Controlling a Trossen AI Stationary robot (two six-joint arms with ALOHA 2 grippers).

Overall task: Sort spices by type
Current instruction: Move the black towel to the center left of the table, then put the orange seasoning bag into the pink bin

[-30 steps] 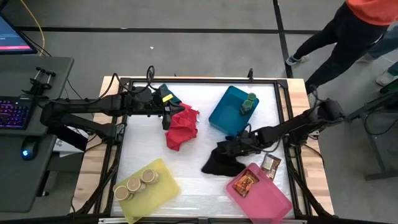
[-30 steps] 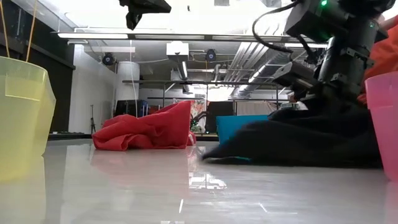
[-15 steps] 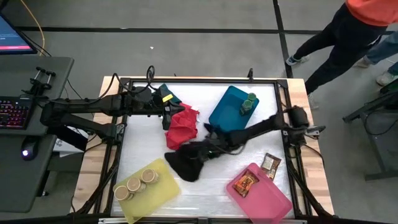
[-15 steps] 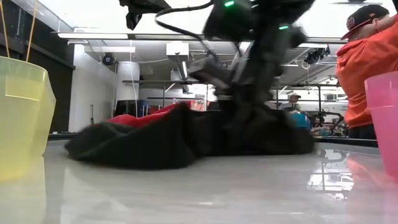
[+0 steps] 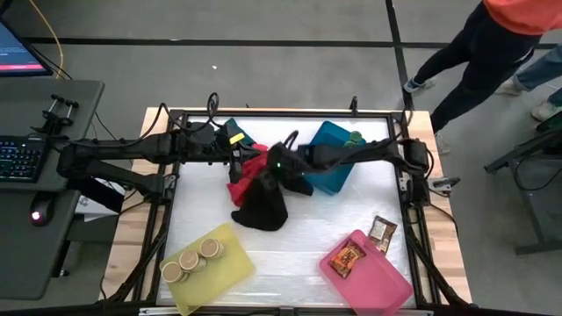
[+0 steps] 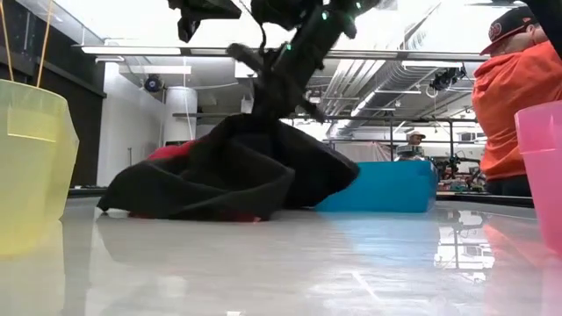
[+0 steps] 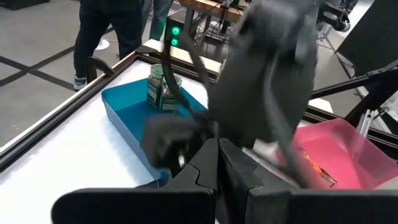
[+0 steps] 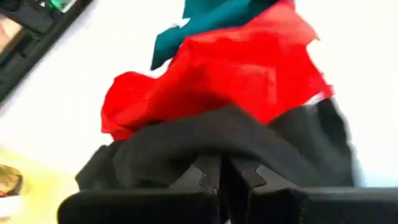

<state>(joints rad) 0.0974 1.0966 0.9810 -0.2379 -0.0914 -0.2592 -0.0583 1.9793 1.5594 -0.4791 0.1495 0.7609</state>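
High view: The right gripper (image 5: 279,167) was clamped on the black cloth (image 5: 262,204), which hung from it and draped over the red cloth (image 5: 243,168) near the table's middle. The left gripper (image 5: 235,161) sat just beside the red cloth, fingers together and empty. Three tan-lid jars (image 5: 189,259) stood in the yellow tray (image 5: 226,263). Two green-lid jars (image 5: 354,138) stood in the blue tray (image 5: 335,177). One packet (image 5: 346,258) lay in the pink tray (image 5: 379,283); a second packet (image 5: 380,232) lay on the table (image 5: 299,246) just beside that tray. A green cloth (image 5: 234,129) showed behind the left arm.

Low view: The black cloth (image 6: 228,171) covered nearly all of the red cloth (image 6: 174,150), with the blue tray (image 6: 386,186) behind it. A person in orange (image 6: 522,105) stood beyond the table. No jars or packets could be made out here.

Left wrist view: The left fingers (image 7: 221,165) were together. The green-lid jars (image 7: 163,90) showed clearly in the blue tray (image 7: 127,109); the right arm was a blur across the frame.

Right wrist view: The right fingers (image 8: 221,171) pinched the black cloth (image 8: 205,146) against red cloth (image 8: 230,74) and green cloth (image 8: 211,15).

Change: A second earlier the black cloth lay by the pink tray; it had been dragged across to the red cloth, uncovering the blue tray's near side.
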